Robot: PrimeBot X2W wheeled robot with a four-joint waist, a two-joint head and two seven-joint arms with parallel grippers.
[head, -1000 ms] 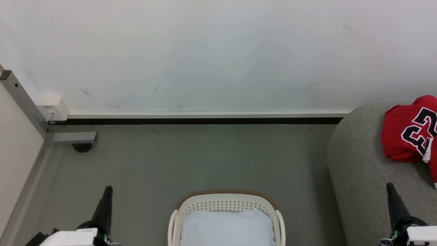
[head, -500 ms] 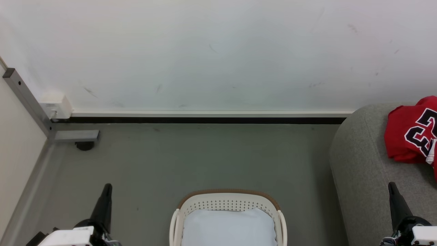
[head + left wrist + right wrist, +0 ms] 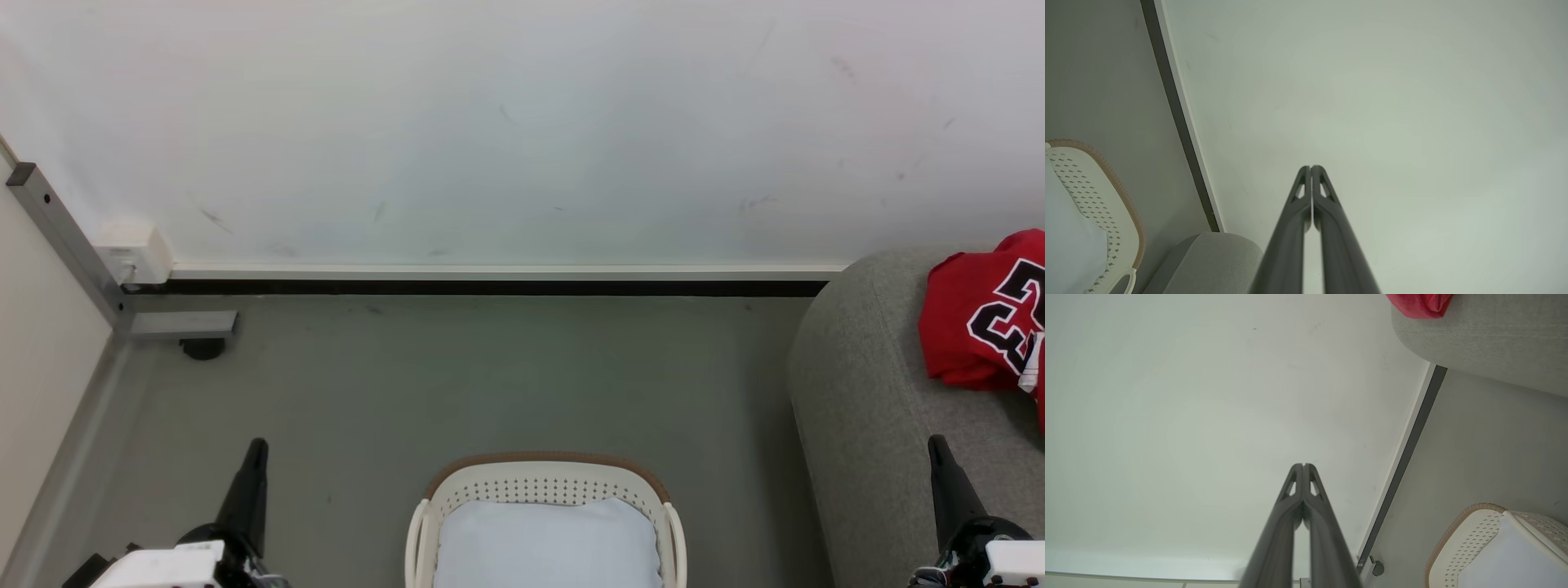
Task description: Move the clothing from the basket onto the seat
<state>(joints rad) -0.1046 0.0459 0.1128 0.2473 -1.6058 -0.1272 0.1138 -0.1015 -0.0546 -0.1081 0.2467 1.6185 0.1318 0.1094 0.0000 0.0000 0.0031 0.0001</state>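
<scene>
Red jersey: crumpled on the grey seat, its black "23" showing, at the head view's right edge.
Laundry basket: on the floor, pale lining bare where visible.
Left end effector: fingers pressed together, empty.
Right end effector: likewise closed, empty.
Change: nothing has moved in the last half second; both arms sit low.
Meaning: the transfer looks finished.

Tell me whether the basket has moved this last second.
No. The basket keeps its gap from the seat and the black baseboard; the whole head view slid, so the camera moved.
</scene>
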